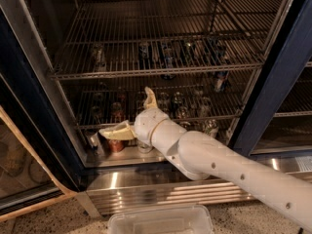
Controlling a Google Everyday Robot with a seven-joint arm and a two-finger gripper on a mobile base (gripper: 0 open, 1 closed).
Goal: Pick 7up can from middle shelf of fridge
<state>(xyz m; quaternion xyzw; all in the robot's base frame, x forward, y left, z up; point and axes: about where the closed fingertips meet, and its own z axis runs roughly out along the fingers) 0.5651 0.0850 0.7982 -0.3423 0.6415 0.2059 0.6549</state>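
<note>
Two fingers (pixel 117 131) of your gripper (pixel 125 111) are spread wide, low before the middle shelf (pixel 214 116). The upright red can (pixel 117 112) seems just behind their gap, so reach inward.

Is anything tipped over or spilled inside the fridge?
Nothing stands out. The cans on the wire racks seem upright, and no spill shows in the fridge. The gripper sits low at the left, fingers spread wide, holding nothing.

Middle shelf (pixel 204 116): chrome wire rack bearing upright cans (pixel 178 102); the 7up can is not distinguishable among them. Gripper (pixel 132 115), fingers spread, at the shelf's front rail.
</note>
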